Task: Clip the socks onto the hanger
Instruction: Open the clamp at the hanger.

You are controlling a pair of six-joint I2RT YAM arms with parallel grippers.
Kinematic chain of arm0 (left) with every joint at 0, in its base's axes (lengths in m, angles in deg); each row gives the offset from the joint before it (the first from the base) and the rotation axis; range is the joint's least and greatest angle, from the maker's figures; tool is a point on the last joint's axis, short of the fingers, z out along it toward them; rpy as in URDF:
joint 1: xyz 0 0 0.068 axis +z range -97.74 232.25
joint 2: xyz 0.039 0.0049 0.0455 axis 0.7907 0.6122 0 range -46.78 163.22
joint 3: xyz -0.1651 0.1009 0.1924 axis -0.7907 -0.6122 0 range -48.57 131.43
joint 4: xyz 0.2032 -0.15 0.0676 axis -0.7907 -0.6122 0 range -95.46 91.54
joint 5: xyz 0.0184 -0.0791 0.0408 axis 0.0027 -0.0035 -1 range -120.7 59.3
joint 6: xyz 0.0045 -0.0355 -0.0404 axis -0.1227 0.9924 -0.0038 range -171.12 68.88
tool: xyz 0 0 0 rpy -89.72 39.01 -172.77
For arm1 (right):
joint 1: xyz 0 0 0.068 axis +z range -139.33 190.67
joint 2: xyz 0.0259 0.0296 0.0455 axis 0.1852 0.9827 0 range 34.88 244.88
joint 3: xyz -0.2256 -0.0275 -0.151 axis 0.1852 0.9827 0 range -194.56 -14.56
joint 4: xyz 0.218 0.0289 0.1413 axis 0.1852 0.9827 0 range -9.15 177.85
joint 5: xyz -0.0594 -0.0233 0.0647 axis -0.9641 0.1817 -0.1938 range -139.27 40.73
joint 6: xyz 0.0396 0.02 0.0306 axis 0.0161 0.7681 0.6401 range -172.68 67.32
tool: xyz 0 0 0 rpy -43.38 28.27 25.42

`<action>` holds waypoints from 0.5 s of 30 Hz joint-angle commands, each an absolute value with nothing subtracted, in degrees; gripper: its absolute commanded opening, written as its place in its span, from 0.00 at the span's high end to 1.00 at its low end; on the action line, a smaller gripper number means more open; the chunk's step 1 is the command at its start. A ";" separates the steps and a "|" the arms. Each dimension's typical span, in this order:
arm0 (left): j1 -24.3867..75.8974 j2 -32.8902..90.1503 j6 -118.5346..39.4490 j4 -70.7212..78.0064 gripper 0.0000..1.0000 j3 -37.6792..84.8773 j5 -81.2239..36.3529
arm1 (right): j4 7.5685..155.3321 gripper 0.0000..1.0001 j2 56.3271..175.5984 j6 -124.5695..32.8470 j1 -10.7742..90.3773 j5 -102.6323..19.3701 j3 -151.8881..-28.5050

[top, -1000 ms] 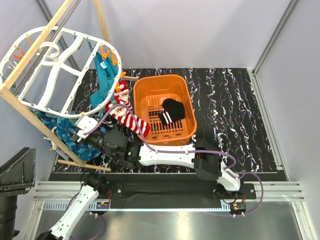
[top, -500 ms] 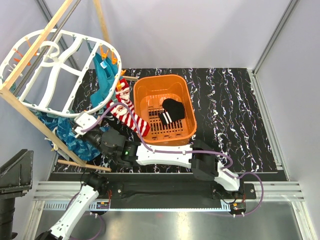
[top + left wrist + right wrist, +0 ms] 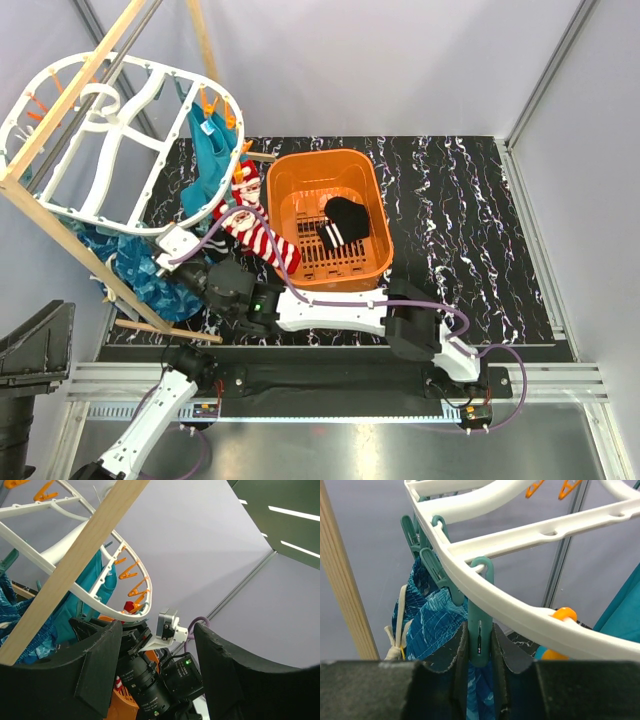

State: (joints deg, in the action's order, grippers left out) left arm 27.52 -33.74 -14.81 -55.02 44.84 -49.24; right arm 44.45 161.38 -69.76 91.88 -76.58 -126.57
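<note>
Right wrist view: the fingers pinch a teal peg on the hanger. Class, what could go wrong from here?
1. The right gripper squeezes the teal peg with no sock at it, so it may clip nothing.
2. The striped sock hangs close to that arm's purple cable; a move may snag it.

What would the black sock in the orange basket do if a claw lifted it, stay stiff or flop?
Probably flop: the black sock lies folded over itself in the orange basket, so it looks like soft cloth. It is likely light, being small beside the basket. It should not roll or break, though its loose end may dangle.
</note>
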 commanded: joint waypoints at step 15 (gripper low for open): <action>27.21 -24.02 -5.60 -50.15 0.41 36.34 -35.54 | 78.20 1.00 140.71 -50.92 84.59 -50.77 -122.22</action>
State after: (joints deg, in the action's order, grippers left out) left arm 27.52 -29.32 -9.06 -53.90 38.23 -41.85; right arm 67.84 143.92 -55.16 86.18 -59.05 -118.66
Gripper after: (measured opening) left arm 0.600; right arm 0.252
